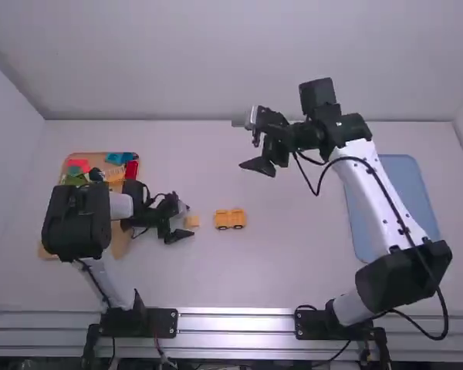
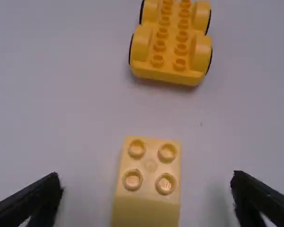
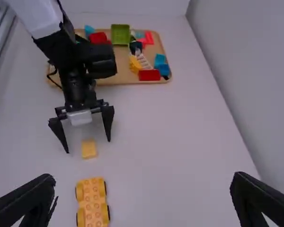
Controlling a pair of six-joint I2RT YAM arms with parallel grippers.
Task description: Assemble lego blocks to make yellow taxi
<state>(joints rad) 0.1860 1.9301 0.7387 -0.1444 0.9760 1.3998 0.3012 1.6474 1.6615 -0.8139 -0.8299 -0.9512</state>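
Pale walls enclose a white table (image 1: 293, 270), with a metal rail (image 1: 231, 322) running along the side where the two arms stand. On the left of the high view lies a wooden tray (image 3: 127, 79), partly covered by the left arm. It holds a jumble of colored pieces: a green one (image 3: 120, 34), a red block (image 3: 149, 75) by the rim, blue pieces (image 3: 162, 66) beside that block, a yellow piece (image 3: 135, 63), a pale ridged piece (image 3: 144, 62) and more red ones toward the back. On the opposite side of the table rests a flat light-blue tray (image 1: 363, 231), partly hidden by the right arm.

Between the trays, nearer the wooden one, is the yellow wheeled base (image 2: 169, 45), upright on dark-edged wheels with its studs facing up. Near it, and apart from it, sits a small yellow block (image 2: 149, 187) with four studs on top.

The left gripper (image 1: 187, 221) is down at this block, its fingers spread with one to either side; the left wrist view shows space between each finger and the block. The right gripper (image 1: 243, 142) hangs beyond the wheeled base, farther from the arms' bases, its fingers wide apart with nothing between them.
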